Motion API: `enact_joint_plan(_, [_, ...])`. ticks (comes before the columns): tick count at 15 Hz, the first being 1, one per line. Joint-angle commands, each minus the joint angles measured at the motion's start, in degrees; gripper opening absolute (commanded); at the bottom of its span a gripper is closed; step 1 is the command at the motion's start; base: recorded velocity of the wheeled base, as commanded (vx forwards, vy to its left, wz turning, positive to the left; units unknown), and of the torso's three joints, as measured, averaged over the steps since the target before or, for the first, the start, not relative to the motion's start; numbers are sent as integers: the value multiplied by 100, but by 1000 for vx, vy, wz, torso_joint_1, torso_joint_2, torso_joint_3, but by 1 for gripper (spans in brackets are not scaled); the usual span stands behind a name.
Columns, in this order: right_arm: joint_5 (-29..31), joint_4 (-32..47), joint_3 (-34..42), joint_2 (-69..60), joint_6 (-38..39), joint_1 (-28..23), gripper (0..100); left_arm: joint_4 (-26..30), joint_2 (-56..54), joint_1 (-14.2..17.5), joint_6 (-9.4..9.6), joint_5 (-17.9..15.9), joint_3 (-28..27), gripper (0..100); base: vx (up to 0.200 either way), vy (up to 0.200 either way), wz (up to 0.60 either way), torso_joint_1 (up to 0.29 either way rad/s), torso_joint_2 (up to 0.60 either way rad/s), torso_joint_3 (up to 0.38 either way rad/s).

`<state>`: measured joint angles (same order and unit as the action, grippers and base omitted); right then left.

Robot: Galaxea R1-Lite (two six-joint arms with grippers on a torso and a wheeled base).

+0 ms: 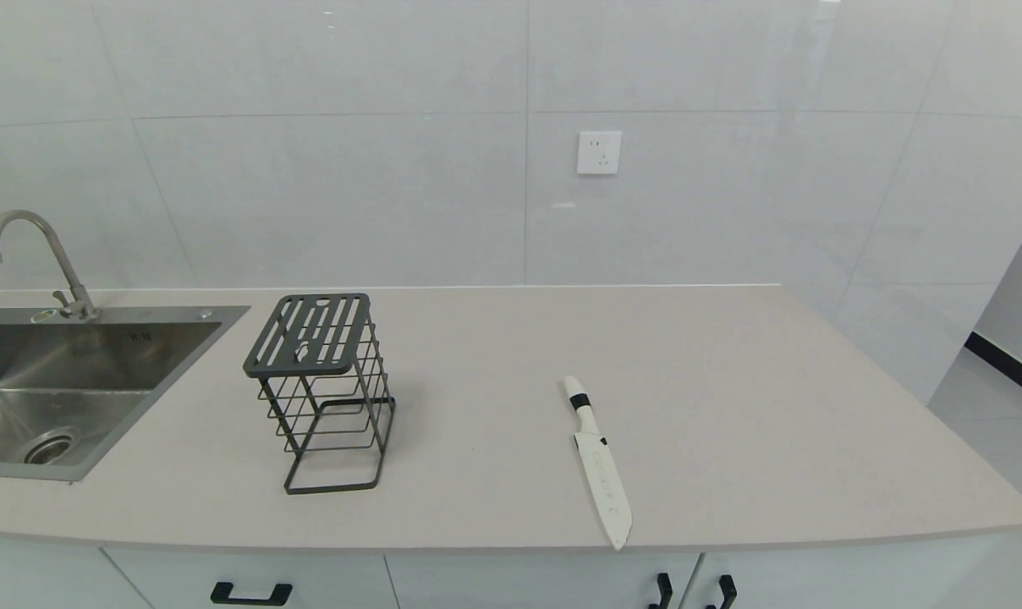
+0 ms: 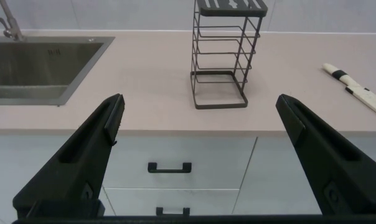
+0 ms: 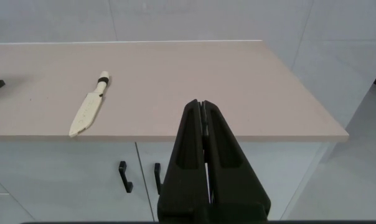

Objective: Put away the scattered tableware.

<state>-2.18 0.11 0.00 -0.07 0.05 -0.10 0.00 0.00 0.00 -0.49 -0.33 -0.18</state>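
Head view: the pale knife (image 1: 598, 461) lies flat on the worktop (image 1: 731, 381), tip at the front edge, well right of the wire rack (image 1: 321, 389), whose slotted top shows here; it looks light, stiff and slick, best taken by its far handle (image 1: 579, 402). Left wrist view: rack side-on, left tool (image 2: 200, 102) spread wide. Right wrist view: right tool (image 3: 203, 107) pressed shut, short of the knife.

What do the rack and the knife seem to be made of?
Rack: probably metal, matte black coated; thin rigid wires and a slotted top plate suggest it. Knife: cream-white, dull, without metallic shine; perhaps ceramic or plastic, or a sheath covers the blade.
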Motion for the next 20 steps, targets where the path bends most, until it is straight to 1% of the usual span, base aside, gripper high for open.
enact_joint_plan(1, [-2,-2,0,7,-5,1,0,0,0,0,-4,-2,1,100,0,0,0,300,-51,232])
enact_joint_plan(9, [-2,-2,0,7,4,1,0,0,0,0,-30,7,1,100,0,0,0,339,-108,225])
enact_joint_plan(13, [-2,-2,0,7,13,1,0,0,0,0,-48,15,1,100,0,0,0,334,-162,161])
enact_joint_plan(15, [-2,-2,0,7,13,1,0,0,0,0,-48,15,1,100,0,0,0,122,-54,61])
enact_joint_plan(20, [-2,-2,0,7,13,1,0,0,0,0,-48,15,1,100,0,0,0,0,0,0])
